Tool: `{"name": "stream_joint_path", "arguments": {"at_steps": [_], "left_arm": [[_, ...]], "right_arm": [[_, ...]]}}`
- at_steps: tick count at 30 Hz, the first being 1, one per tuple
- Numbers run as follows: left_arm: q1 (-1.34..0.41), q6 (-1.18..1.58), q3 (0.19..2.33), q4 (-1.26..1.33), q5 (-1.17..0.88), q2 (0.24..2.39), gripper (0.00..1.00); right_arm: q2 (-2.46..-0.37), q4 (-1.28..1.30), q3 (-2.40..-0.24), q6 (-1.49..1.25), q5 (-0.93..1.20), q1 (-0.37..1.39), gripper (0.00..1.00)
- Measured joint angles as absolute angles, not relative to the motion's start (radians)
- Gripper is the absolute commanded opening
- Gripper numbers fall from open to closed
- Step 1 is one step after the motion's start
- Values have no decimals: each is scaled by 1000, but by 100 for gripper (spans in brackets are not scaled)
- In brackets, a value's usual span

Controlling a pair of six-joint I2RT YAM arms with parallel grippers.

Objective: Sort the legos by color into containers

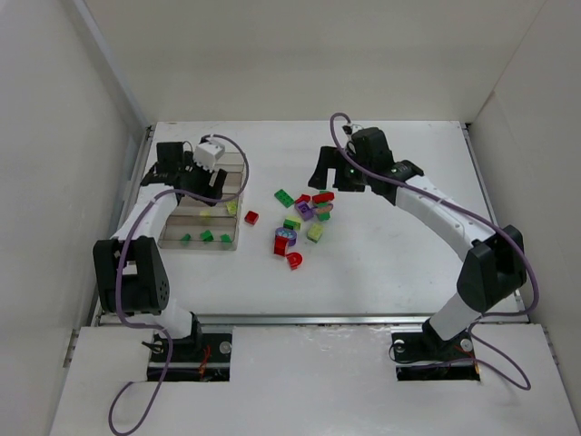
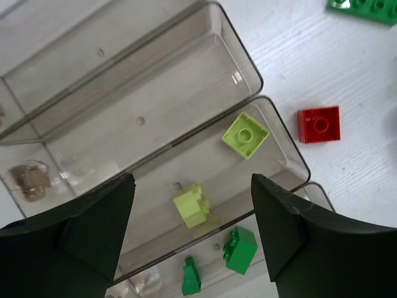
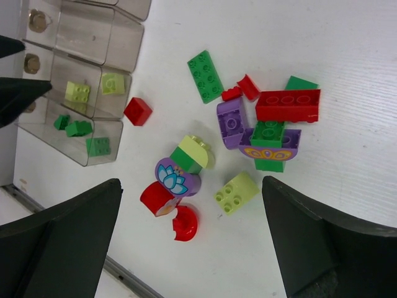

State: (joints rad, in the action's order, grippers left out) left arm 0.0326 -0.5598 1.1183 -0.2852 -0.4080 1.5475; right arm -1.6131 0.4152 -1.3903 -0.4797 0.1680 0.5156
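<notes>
The clear organizer box (image 1: 238, 173) stands at the left and also shows in the left wrist view (image 2: 155, 81) and the right wrist view (image 3: 124, 37). One row holds two yellow-green legos (image 2: 245, 134), and the nearest row holds dark green legos (image 2: 240, 248). My left gripper (image 1: 195, 184) hangs open and empty over the box (image 2: 192, 180). A red lego (image 1: 251, 217) lies just right of the box. The loose pile (image 1: 309, 211) of red, green, purple and yellow-green legos lies mid-table. My right gripper (image 1: 327, 173) is open and empty above the pile (image 3: 191, 183).
A flat green plate (image 3: 205, 76) lies at the pile's far left. A purple lotus stack (image 3: 180, 176) and a red arch (image 3: 187, 222) sit nearest the front. White walls enclose the table, and a metal rail (image 1: 300, 318) runs along its front edge.
</notes>
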Motion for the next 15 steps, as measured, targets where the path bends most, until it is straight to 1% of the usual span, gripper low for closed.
{"name": "stream_joint_path", "arguments": {"at_steps": [7, 15], "left_arm": [[33, -496, 1200, -267, -447, 1547, 73], [23, -432, 1200, -263, -498, 1547, 72]], "right_arm": [[-1642, 425, -1395, -508, 161, 465, 100], [-1823, 448, -1443, -582, 139, 377, 100]]}}
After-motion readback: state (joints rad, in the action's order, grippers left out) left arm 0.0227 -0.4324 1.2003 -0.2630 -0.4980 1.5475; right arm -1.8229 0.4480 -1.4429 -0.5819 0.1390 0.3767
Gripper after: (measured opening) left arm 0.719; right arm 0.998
